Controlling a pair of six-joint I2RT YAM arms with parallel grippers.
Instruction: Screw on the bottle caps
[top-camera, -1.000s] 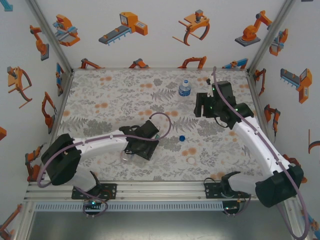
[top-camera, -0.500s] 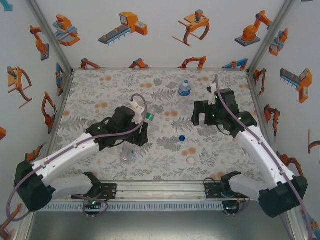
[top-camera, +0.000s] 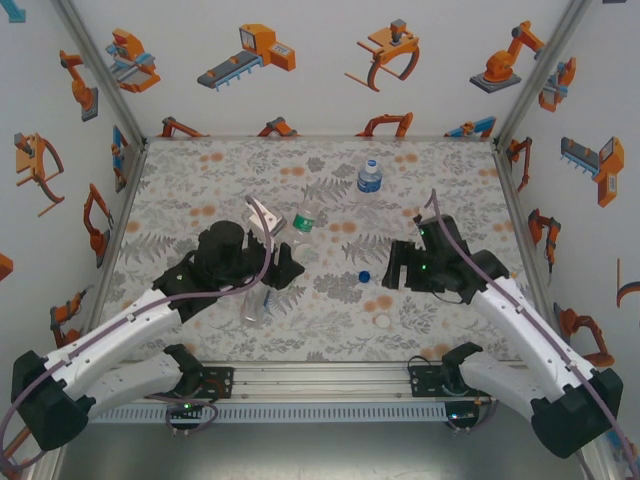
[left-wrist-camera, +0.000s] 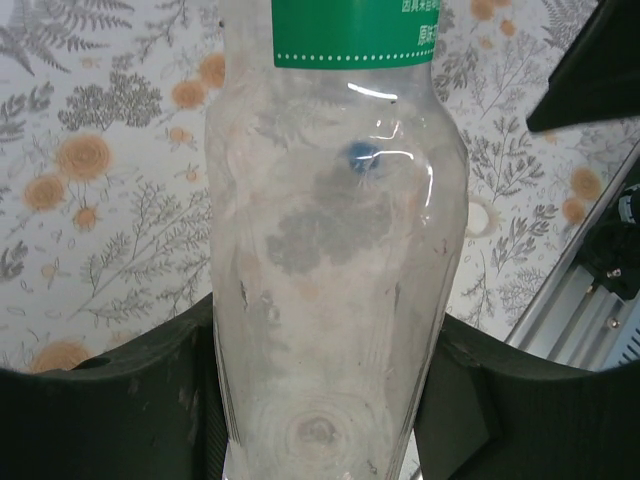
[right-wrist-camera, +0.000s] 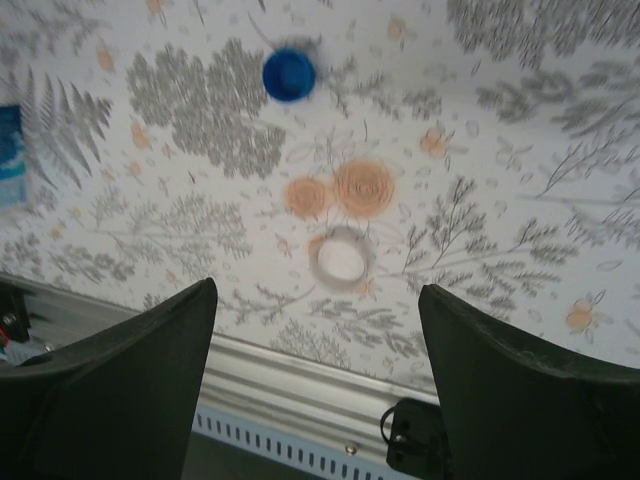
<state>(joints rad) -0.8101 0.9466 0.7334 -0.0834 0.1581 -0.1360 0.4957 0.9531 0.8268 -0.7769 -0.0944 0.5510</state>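
My left gripper (top-camera: 278, 264) is shut on the base of a clear bottle with a green label (top-camera: 301, 221), and the bottle's neck points toward the back. In the left wrist view the bottle (left-wrist-camera: 335, 250) stands between the fingers of the left gripper (left-wrist-camera: 325, 325). A second clear bottle (top-camera: 255, 304) lies on the table just in front of it. A blue-label bottle (top-camera: 369, 177) stands at the back. A blue cap (top-camera: 364, 277) (right-wrist-camera: 289, 74) and a white cap (top-camera: 382, 321) (right-wrist-camera: 340, 257) lie on the table. My right gripper (top-camera: 393, 266) (right-wrist-camera: 317, 292) hangs open above them.
The table is a floral mat (top-camera: 200, 190) walled on three sides. A metal rail (top-camera: 330, 380) (right-wrist-camera: 300, 385) runs along its near edge, close in front of the white cap. The two arms face each other across the middle.
The left arm has swung up and back, lifting the green-label bottle off the table. The right gripper has come down and forward from the back right, to beside the blue cap.
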